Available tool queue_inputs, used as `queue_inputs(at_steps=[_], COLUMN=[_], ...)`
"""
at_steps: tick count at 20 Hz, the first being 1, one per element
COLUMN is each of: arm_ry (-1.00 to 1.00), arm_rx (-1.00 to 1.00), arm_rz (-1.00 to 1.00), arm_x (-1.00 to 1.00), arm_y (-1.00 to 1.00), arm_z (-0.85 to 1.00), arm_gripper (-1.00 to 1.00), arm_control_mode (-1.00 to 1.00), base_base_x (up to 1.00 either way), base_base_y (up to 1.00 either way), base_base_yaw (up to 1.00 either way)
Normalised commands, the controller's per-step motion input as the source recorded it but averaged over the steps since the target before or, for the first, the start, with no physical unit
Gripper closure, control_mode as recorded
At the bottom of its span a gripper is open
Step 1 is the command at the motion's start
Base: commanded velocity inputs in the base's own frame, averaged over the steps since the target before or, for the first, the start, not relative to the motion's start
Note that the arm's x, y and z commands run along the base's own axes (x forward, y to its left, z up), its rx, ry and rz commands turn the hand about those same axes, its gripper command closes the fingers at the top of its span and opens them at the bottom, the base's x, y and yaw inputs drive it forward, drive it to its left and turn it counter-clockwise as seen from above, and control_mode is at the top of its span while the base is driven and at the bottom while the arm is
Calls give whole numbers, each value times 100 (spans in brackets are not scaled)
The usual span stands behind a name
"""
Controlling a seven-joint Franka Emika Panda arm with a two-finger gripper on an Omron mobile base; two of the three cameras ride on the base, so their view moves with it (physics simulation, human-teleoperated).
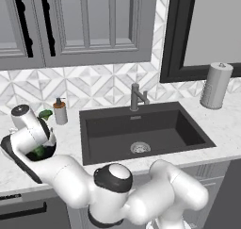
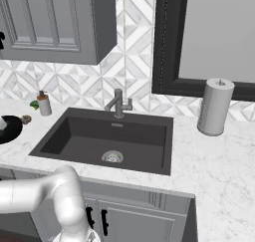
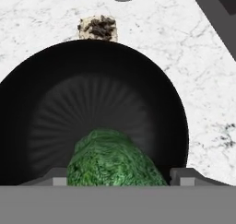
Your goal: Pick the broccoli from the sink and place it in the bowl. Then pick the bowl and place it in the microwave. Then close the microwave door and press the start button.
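- One broccoli [image 3: 113,161], a bumpy bright-green floret, sits between the jaws [image 3: 117,178], whose two grey tips stand wide apart on either side of it; whether they press it I cannot tell.
- One bowl [image 3: 55,103], round, shallow and matt black with faint ribs fanning across its floor, lies directly beneath the jaws on the white marbled table [image 3: 175,48].
- One small pale cube with a dark crumbly top [image 3: 97,28] rests just beyond the bowl's far rim.
- One sink [image 1: 141,129], a dark-grey rectangular basin with a round silver drain, lies well off to the side of the jaws.
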Motion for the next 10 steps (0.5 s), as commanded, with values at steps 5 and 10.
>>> queue_inputs(at_steps=[5,10], arm_ry=[0,0], arm_rx=[4,9], arm_rz=[0,-2], arm_x=[0,-2], arm_y=[-17,-42], arm_z=[0,27], arm_gripper=[-100,-100], arm_control_mode=[-100,-100], base_base_x=[0,0], base_base_y=[0,0], base_base_yaw=[0,0])
